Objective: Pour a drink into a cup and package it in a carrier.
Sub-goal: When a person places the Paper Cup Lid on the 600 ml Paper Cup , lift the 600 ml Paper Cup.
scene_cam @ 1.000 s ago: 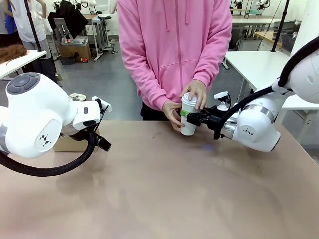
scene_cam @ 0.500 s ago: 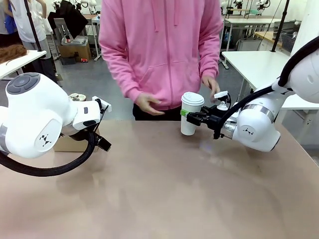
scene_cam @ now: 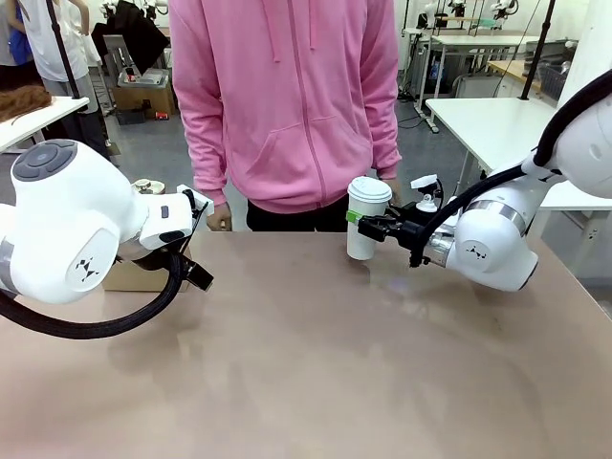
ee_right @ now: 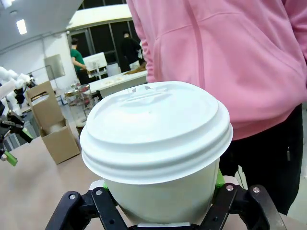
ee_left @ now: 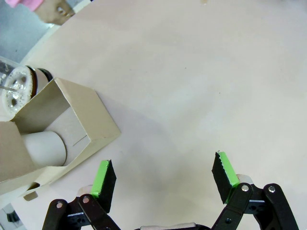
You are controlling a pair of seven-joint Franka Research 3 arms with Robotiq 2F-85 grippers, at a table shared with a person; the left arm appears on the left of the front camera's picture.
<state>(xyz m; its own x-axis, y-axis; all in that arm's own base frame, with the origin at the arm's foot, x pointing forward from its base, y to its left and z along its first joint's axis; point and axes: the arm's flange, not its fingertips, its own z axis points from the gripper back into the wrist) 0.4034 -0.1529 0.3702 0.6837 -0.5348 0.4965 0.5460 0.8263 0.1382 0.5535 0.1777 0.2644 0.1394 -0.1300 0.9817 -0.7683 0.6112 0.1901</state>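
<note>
White cup (lidded) clamped in right end effector.

Tan table up front. At its far edge, a person in a pink hoodie. To the right, a white table and a small white camera on the right arm's wrist. Far back left, a brown box on the floor.

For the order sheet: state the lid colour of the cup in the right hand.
White lid, on a white cup; clearest in the right wrist view.
</note>
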